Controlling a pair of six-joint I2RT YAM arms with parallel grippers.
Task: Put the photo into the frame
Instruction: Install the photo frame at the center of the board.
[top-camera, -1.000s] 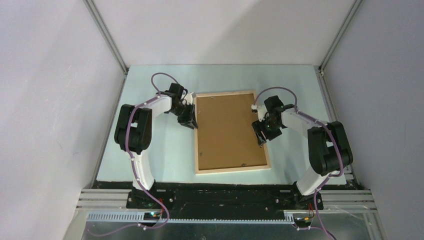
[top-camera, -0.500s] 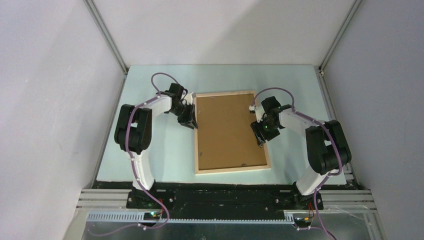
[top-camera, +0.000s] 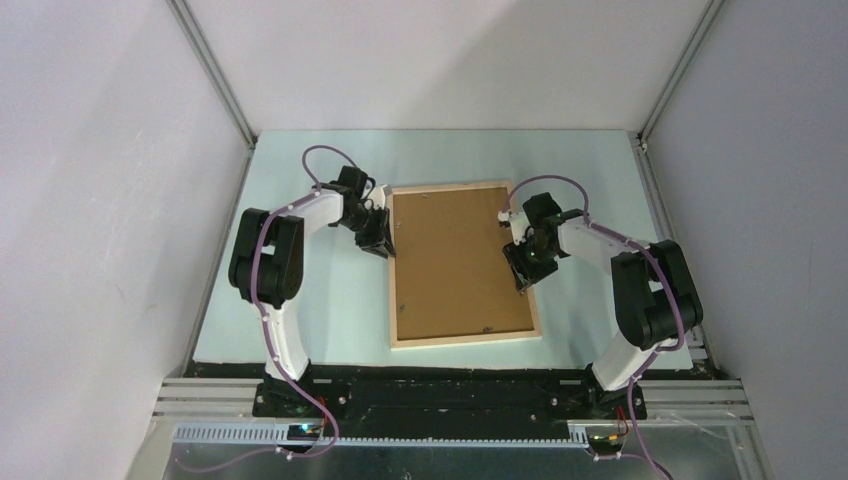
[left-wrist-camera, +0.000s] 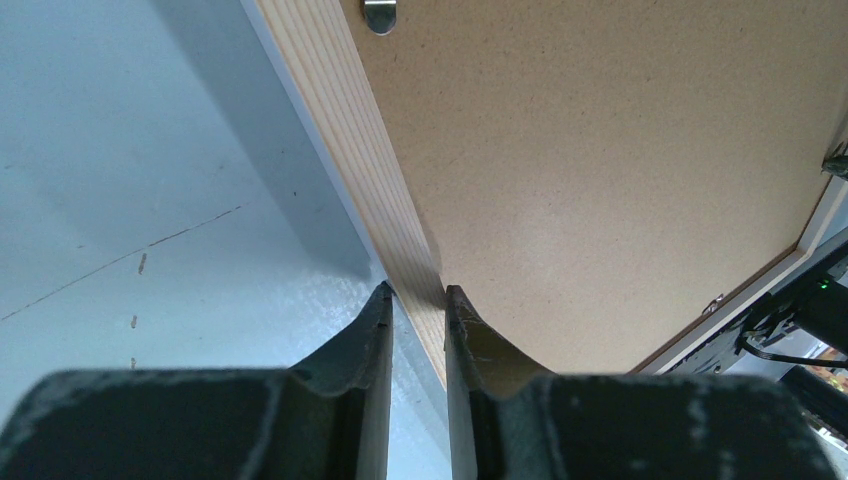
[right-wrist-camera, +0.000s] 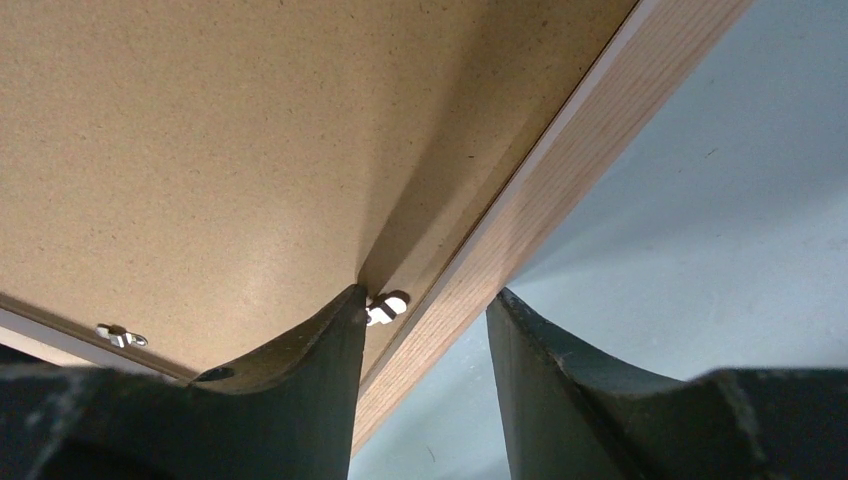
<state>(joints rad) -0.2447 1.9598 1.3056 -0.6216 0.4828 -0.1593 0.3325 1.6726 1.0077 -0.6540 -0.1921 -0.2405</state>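
Since the frame lies face down in the middle of the table, all you get is its pale wood rim and the brown backing board filling it.

The right gripper sits at the right rail, just right of centre in the top view. Its jaws are apart, one finger on the board beside a white clip and the other out over the table, so it's straddling the rail, not pinching it. My guess is it's going for that clip.

A bit further back, the left gripper is clamped on the left rail, one finger each side, probably just pinning the frame so it can't slide.

The photo? Can't see it anywhere. It could be under the board, no way to tell. Whether the other clips along the near rail are turned in or out is too small to make out.
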